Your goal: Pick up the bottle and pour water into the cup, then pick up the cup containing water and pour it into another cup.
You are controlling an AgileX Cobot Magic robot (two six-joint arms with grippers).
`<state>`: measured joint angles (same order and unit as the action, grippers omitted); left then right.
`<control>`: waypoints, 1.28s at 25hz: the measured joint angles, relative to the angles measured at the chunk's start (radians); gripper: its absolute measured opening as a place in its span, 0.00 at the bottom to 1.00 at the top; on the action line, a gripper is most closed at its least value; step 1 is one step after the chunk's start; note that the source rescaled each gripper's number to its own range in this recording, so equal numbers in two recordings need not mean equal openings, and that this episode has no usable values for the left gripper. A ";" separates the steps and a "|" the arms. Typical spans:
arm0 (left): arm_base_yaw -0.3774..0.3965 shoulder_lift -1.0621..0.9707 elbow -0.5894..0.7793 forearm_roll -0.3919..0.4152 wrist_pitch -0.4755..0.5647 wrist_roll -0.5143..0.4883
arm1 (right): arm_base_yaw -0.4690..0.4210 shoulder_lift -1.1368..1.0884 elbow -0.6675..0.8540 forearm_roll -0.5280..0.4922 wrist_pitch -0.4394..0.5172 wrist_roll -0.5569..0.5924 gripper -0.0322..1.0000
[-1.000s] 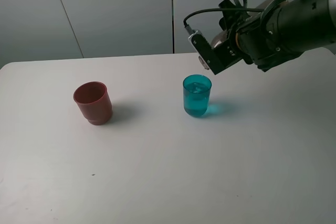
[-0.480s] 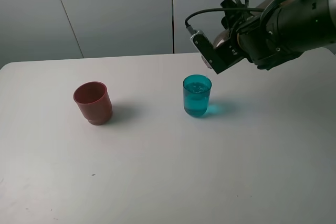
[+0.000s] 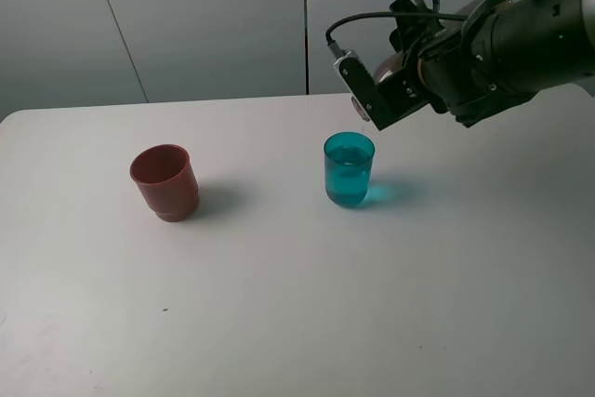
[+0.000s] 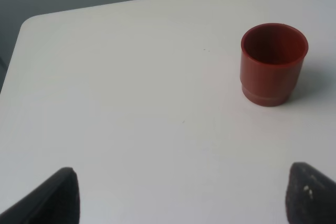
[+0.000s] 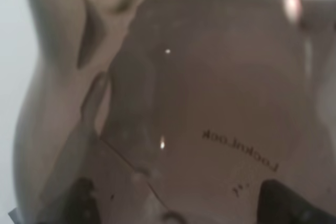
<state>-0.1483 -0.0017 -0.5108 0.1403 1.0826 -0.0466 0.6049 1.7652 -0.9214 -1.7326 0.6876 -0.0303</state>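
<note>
- The white table (image 3: 279,323) carries both cups, upright and well apart.
- The right arm (image 3: 502,44) hangs above the table, at 1 o'clock from the teal tumbler.
- The bottle (image 5: 210,103) fills the right wrist view with its smoky wall. The right gripper (image 5: 181,208) has 1 finger on each side, pinching its body. In the exterior view the arm hides most of the bottle, and no stream shows.
- The red-brown cup (image 3: 165,182) stands at 9 o'clock from the tumbler. Its inside looks dry in the left wrist view.
- The teal tumbler (image 3: 349,169) holds water over most of its height, so I judge pour 1 done or all but done.
- The left gripper (image 4: 184,198) has its fingers spread wide and holds nothing.
- Left to do: park the bottle, lift the tumbler, and tip it into the red-brown cup. Pour 2 is not yet begun.
</note>
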 joint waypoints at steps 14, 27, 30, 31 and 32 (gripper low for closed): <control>0.000 0.000 0.000 0.000 0.000 0.000 | -0.224 -0.124 -0.034 0.694 -0.682 0.148 0.07; 0.000 0.000 0.000 0.000 0.000 0.000 | -0.552 -0.007 0.138 1.311 -1.281 0.249 0.07; 0.000 0.000 0.000 0.000 0.000 0.000 | -0.566 0.049 0.154 1.370 -1.344 0.211 0.07; 0.000 0.000 0.000 0.000 0.000 0.000 | -0.566 0.069 0.160 1.375 -1.373 0.196 0.07; 0.000 0.000 0.000 0.000 0.000 0.000 | -0.566 0.087 0.168 1.376 -1.394 0.177 0.07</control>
<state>-0.1483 -0.0017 -0.5108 0.1403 1.0826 -0.0466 0.0391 1.8519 -0.7531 -0.3565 -0.7066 0.1463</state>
